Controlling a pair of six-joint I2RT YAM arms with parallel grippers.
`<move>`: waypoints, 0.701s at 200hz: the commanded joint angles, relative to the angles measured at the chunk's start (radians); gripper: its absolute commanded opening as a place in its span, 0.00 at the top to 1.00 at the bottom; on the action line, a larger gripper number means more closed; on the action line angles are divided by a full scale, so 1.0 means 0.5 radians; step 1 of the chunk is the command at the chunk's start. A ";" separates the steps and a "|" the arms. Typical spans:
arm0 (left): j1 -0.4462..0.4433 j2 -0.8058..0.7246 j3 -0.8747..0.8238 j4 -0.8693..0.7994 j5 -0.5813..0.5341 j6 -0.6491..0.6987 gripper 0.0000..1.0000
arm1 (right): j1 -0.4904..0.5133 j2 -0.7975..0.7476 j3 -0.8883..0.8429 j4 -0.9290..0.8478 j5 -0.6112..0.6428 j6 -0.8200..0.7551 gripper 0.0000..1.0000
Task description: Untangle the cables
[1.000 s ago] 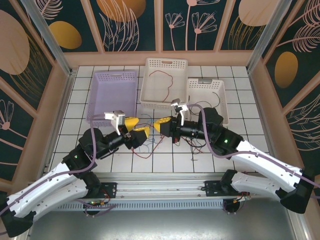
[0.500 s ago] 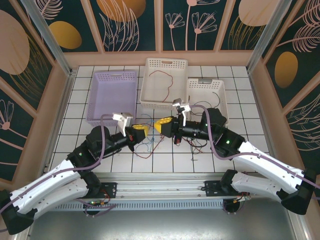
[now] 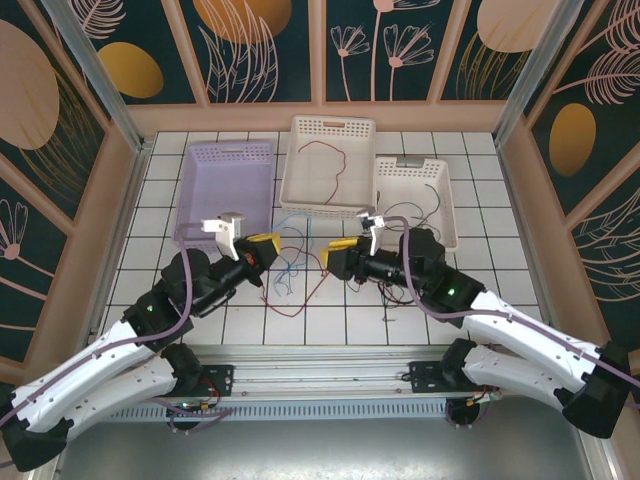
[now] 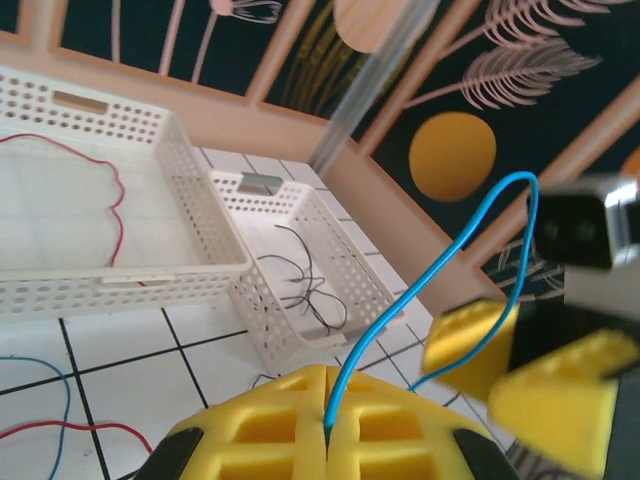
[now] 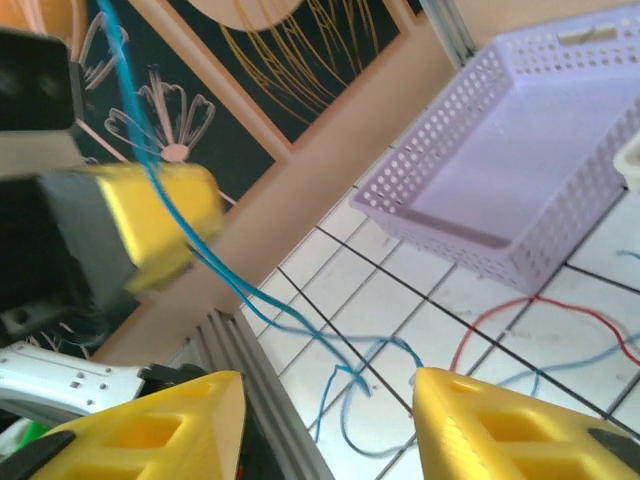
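Clamping the blue cable (image 4: pixel 404 297), your left gripper (image 4: pixel 326 385) has its yellow jaws pressed tight on it. Your right gripper (image 5: pixel 328 385) stands released, jaws apart, nothing held. Red and blue cables (image 3: pixel 290 275) lie tangled on the tiles (image 3: pixel 340 325) between both grippers.

Lab test cell: tiled table (image 3: pixel 150 235), patterned walls (image 3: pixel 250 50), aluminium frame (image 3: pixel 92 70).

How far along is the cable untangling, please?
Done: a red cable lies in the middle white basket, black cables in the right basket. In hand: the left jaws pinch a blue cable; the right jaws stand open. Left: red and blue cables tangled on the tiles.
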 commanded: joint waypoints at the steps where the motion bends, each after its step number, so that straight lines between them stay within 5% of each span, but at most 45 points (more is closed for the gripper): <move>1: 0.006 0.030 0.092 -0.077 -0.174 -0.182 1.00 | -0.010 -0.045 -0.140 0.239 -0.055 0.097 0.46; 140: 0.007 0.141 0.243 -0.114 -0.229 -0.406 1.00 | 0.351 0.720 -0.230 0.852 0.075 0.043 0.46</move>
